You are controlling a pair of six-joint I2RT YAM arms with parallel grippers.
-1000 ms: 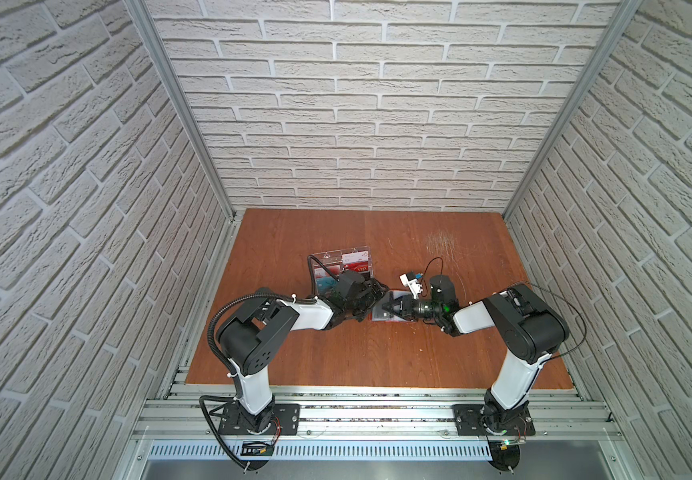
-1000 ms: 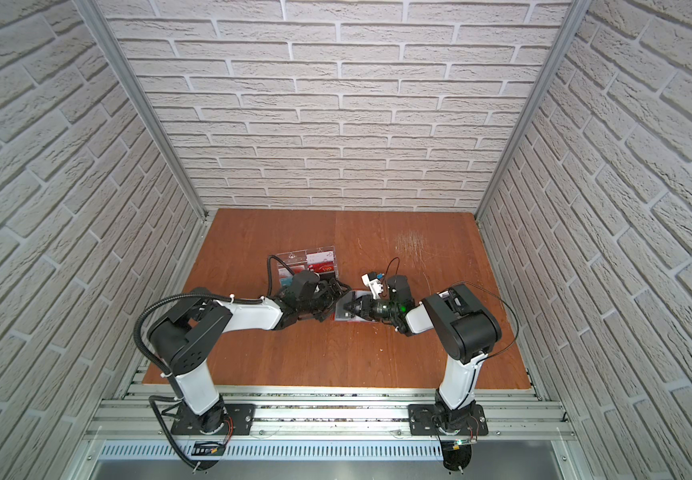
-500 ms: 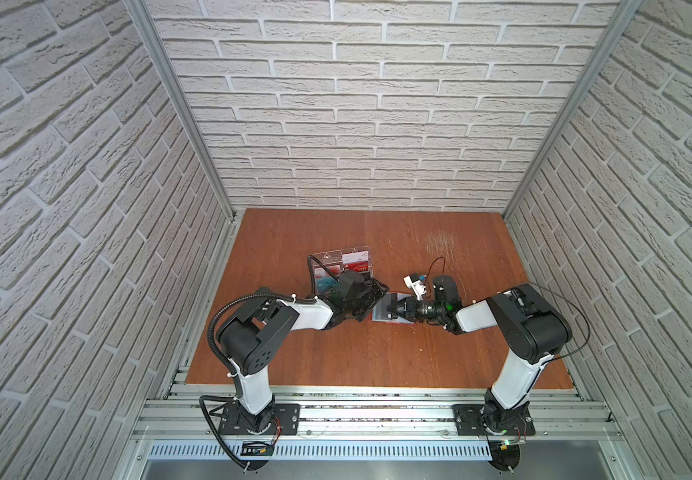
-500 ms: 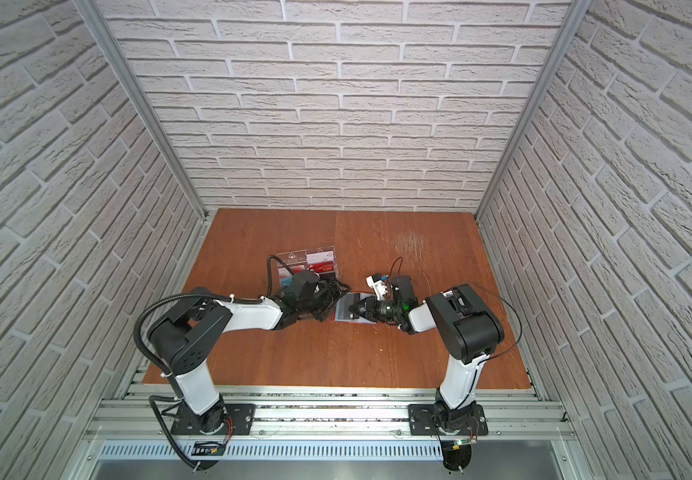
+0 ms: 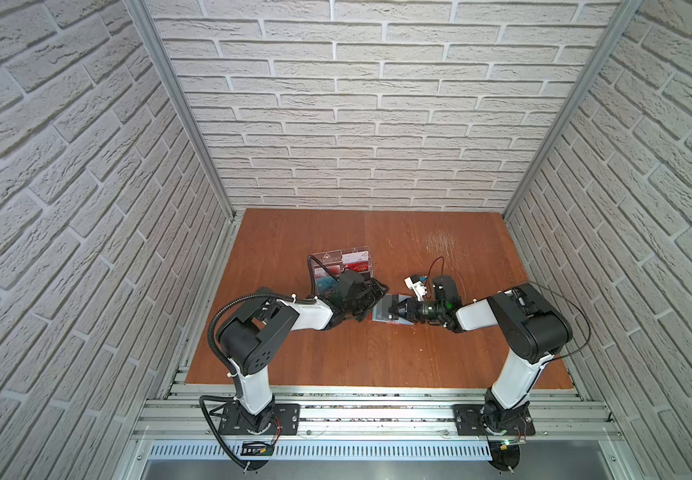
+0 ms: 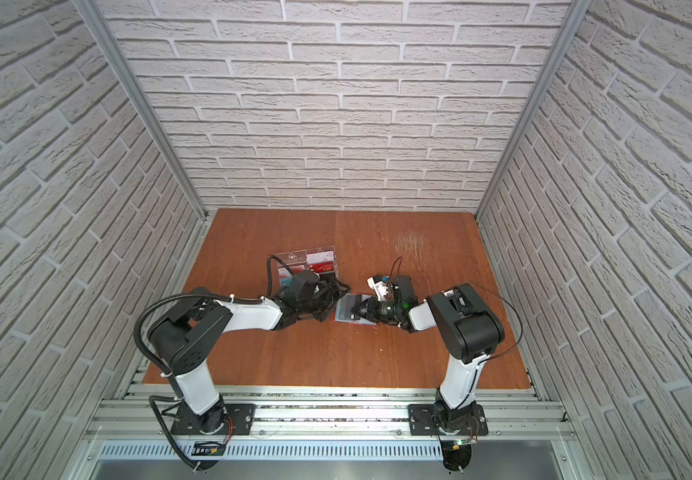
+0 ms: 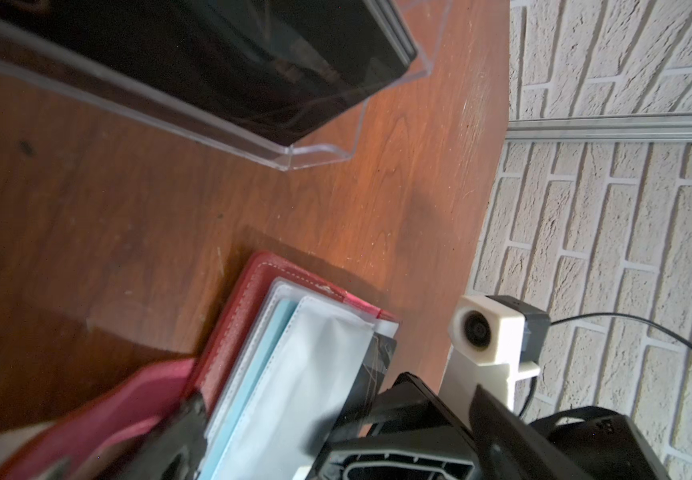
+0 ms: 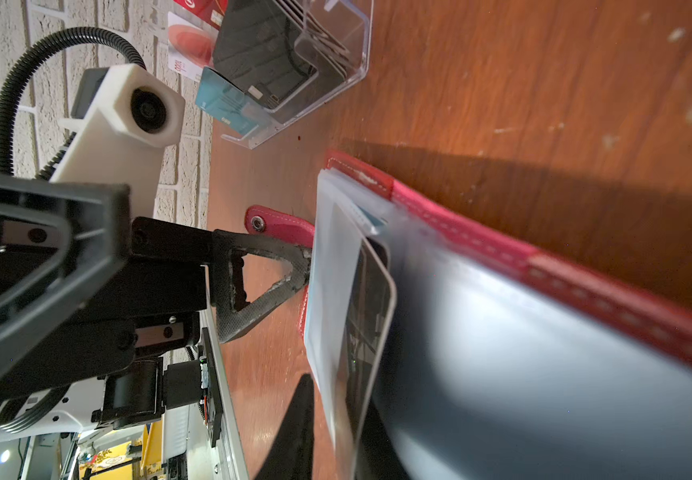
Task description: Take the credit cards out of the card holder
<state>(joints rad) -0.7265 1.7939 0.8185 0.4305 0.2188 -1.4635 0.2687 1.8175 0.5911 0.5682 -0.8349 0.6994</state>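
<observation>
Red card holder, arms low, left fingers wide, right fingers at credit card, grip unclear

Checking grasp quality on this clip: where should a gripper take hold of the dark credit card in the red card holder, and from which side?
On the credit card, pinch the exposed end, the only part showing past the translucent sleeve, jaws across its flat faces. Come in low from the side of the right gripper, and probably pull straight out along the card holder.
</observation>
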